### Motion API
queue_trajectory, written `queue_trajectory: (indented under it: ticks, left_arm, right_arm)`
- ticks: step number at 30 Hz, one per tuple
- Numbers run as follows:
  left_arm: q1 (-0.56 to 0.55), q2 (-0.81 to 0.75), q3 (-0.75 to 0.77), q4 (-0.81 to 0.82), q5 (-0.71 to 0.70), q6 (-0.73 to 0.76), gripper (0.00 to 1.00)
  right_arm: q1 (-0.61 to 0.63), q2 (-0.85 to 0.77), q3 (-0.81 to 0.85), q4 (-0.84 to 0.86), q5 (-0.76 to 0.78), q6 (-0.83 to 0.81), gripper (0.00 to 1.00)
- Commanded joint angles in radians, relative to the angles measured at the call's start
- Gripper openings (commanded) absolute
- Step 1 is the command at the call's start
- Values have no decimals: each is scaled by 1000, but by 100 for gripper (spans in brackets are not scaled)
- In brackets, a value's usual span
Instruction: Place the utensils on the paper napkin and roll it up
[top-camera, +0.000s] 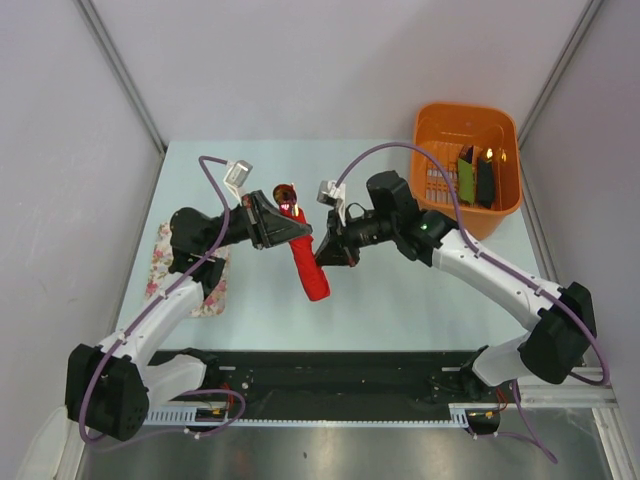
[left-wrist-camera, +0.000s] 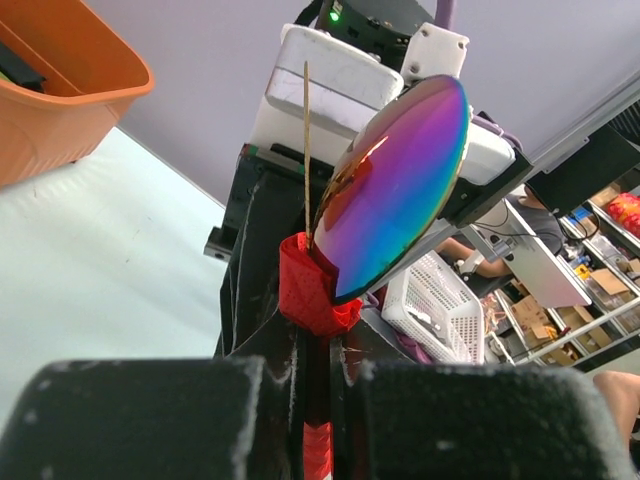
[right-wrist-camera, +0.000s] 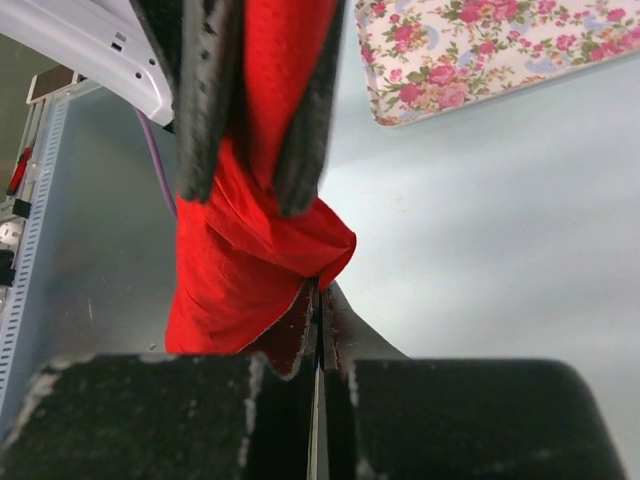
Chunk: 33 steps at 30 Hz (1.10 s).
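Left tool (top-camera: 292, 235) clamps paper napkin (top-camera: 312, 272) roll, running near-to-far, utensils (top-camera: 286, 195) protruding farthest.

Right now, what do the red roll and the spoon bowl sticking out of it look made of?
Red roll: thin matte paper, probably; it creases and crumples softly, with a textured grid at its end. Spoon bowl: polished metal with a rainbow coating, it seems; mirror-smooth, purple-to-green sheen.

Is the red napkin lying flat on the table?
No, the red napkin is rolled into a tube, gripped by the left tool and the right tool.
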Motion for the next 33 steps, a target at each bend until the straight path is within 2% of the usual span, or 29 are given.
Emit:
queue_trajectory:
  ticks: [1,6,8,11,12,15,17,21,25,33]
  left_arm:
    - [-23,-22,35,56,-15,-36,0]
    - [0,-22,40,-45,-70,30,0]
    - [26,-29,56,-169,-105,113,0]
    - [46,-37,86,-345,-197,234,0]
    - [49,-34,96,-378,-240,275,0]
    - [55,-20,136,-500,-309,349,0]
    - [60,1,161,-570,-375,378,0]
    - [60,33,201,-666,-447,407,0]
    - [57,41,218,-679,-478,414,0]
    - [52,21,224,-694,-504,392,0]
  right_arm:
    - [27,12,-9,118,72,32,0]
    - [-24,3,5,63,144,47,1]
    - [-58,-3,32,15,188,71,5]
    - [-126,-6,88,-58,288,105,34]
    - [-161,-5,103,-78,311,108,39]
    - [-215,-11,160,-141,441,124,41]
    - [-230,-26,183,-151,471,130,42]
    - [-198,-46,210,-145,420,171,46]
    - [-68,-63,209,-108,420,181,57]
    - [44,8,186,-60,433,204,57]
